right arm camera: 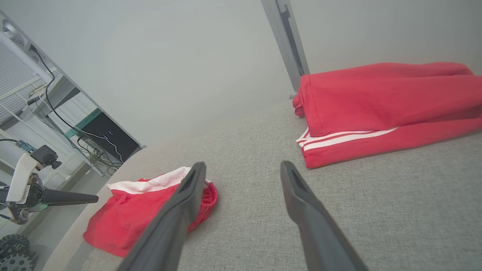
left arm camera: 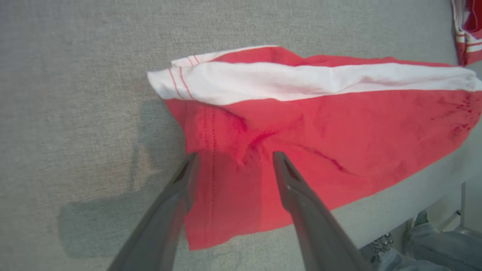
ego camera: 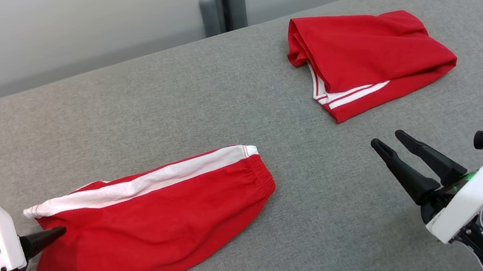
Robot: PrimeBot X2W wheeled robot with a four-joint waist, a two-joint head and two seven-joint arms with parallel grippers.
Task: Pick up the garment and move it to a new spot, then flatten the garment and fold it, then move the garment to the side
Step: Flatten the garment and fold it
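**Fig.** Grey padded table [ego camera: 120, 106] w/ two red garments; both arms in shot.

**(a) Task item.** Red shorts [ego camera: 154, 227] lie flat at the near-left of the table and appear folded in half. The long axis runs L–R across the head view. A white band [ego camera: 147, 184] runs along the far edge. The gathered waist [ego camera: 264, 178] points toward table centre, the hem toward the robot's L side. In the L wrist view the shorts [left arm camera: 301, 131] stretch away to the right, w/ the hem nearest the fingers.

**(b) L gripper** [ego camera: 51, 233]. Sits at the hem end, pointing along the long axis. In its own wrist view the L gripper [left arm camera: 233, 156] has jaws spread: one fingertip at the hem edge, the other over red cloth. Nothing is pinched between them. Contact w/ the cloth can't be told.

**(c) R gripper** [ego camera: 387, 139]. Jaws apart and empty, hovering over bare table near-right, well apart from the waist end. In the R wrist view the R gripper [right arm camera: 243, 165] has the shorts [right arm camera: 113, 226] off to its lower left.

**(d) Second garment** [ego camera: 364, 53]. Red w/ thin white stripes, folded, at far right. Prob. not the item in hand.

**Key relation.** The L arm is much the nearer, and the cloth lies straight ahead of its jaws. Judged: any next grab or slide to the side starts from the hem end, and the R arm would need to cross toward the waist to help.
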